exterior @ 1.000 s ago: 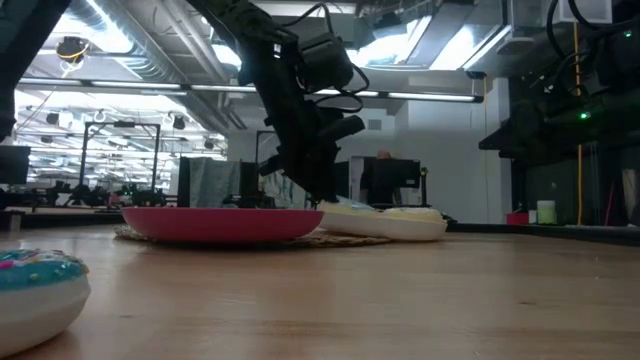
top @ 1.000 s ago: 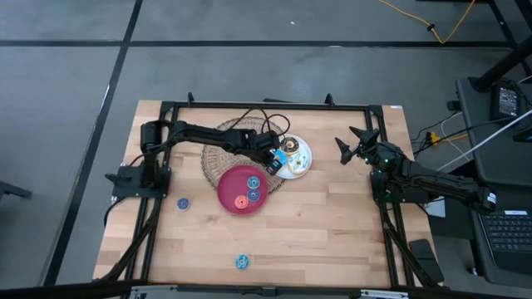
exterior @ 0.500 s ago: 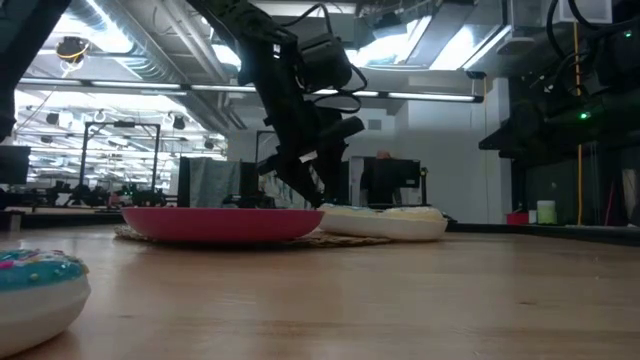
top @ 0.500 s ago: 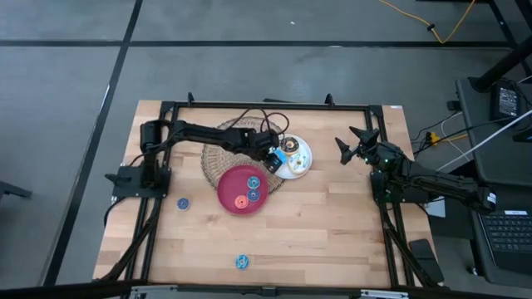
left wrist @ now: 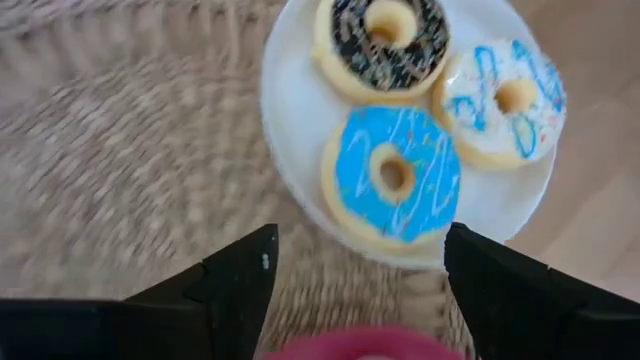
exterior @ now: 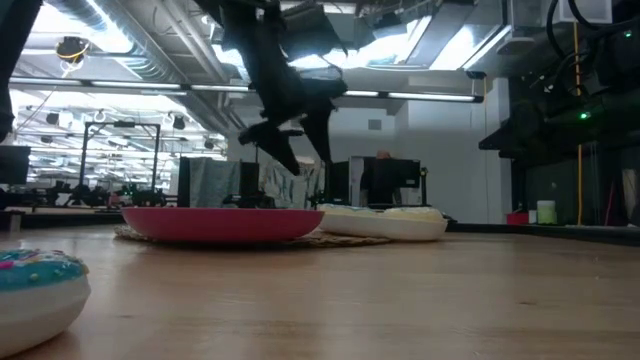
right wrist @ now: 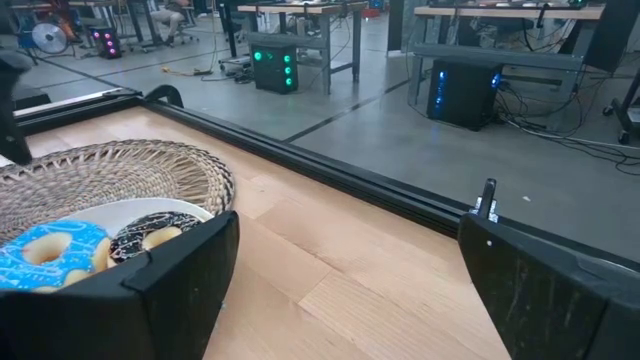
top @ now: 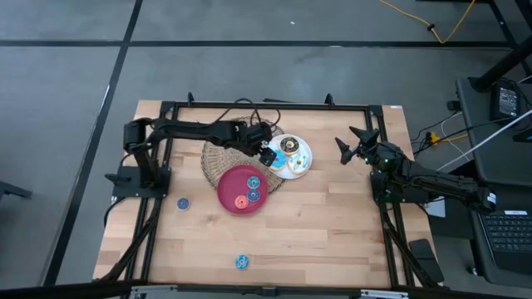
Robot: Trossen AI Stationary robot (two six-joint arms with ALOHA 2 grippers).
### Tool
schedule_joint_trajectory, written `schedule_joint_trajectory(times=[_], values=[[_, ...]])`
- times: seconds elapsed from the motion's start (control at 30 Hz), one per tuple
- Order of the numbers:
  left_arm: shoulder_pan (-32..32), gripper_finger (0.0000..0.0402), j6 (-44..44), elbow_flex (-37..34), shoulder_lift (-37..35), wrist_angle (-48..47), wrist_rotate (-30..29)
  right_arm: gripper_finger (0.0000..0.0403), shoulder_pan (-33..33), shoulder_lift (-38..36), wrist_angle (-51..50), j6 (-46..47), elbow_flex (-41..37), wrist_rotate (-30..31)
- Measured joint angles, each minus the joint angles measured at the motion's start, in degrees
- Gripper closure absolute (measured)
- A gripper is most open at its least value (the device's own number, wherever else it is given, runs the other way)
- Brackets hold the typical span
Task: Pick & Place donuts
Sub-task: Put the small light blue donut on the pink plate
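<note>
1. The left gripper (top: pixel 264 152) is seen raised over the wicker mat (top: pixel 218 154), just beside the white plate (top: pixel 304 165); its fingers (left wrist: pixel 236 290) are spread apart with nothing held between them.
2. In the left wrist view, 3 donuts are seen lying on the white plate (left wrist: pixel 285 130): a cyan donut (left wrist: pixel 392 175) nearest the gripper, a chocolate donut (left wrist: pixel 382 45) and a white donut with blue streaks (left wrist: pixel 500 100), each touching its neighbours.
3. The red plate (top: pixel 230 196) is seen resting partly on the wicker mat, just apart from the white plate's edge; 2 tiny donuts are seen on it, a blue one (top: pixel 253 183) and a red one (top: pixel 241 202), along with a third small dark ring (top: pixel 253 195).
4. A small navy donut (top: pixel 183 203) is seen lying on the bare table (top: pixel 332 232) near the left arm's base.
5. A cyan sprinkled donut (top: pixel 242 262) is seen alone near the table's front edge, well apart from both plates; it fills the corner of the low view (exterior: pixel 40 285).
6. The right gripper (top: pixel 356 143) is held to the right of the white plate, apart from it, its fingers wide apart and empty.
</note>
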Motion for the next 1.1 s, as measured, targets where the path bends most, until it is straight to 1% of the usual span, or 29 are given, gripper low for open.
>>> schedule_joint_trajectory(times=[0.1, 0.23, 0.37, 0.6, 0.83, 1.1], values=[[0.2, 0.0128, -1.6, 0.0, -2.7, -4.4, -0.7, 0.0027, 0.0, 0.0, 0.0, 0.0, 0.0, 0.0], [-0.2, 0.0128, -3.6, 0.0, -6.2, -11.9, -3.7, 0.0027, 0.0, 0.0, 0.0, 0.0, 0.0, 0.0], [-1.5, 0.0128, -7.0, 0.0, -10.2, -18.8, -8.1, 0.0027, 0.0, 0.0, 0.0, 0.0, 0.0, 0.0], [-4.7, 0.0128, -14.3, 0.0, -17.4, -27.0, -15.7, 0.0027, 0.0, 0.0, 0.0, 0.0, 0.0, 0.0], [-12.4, 0.0128, -23.5, 0.0, -23.7, -32.6, -19.1, 0.0027, 0.0, 0.0, 0.0, 0.0, 0.0, 0.0], [-25.2, 0.0128, -38.2, 0.0, -29.3, -38.7, -21.8, 0.0027, 0.0, 0.0, 0.0, 0.0, 0.0, 0.0]])
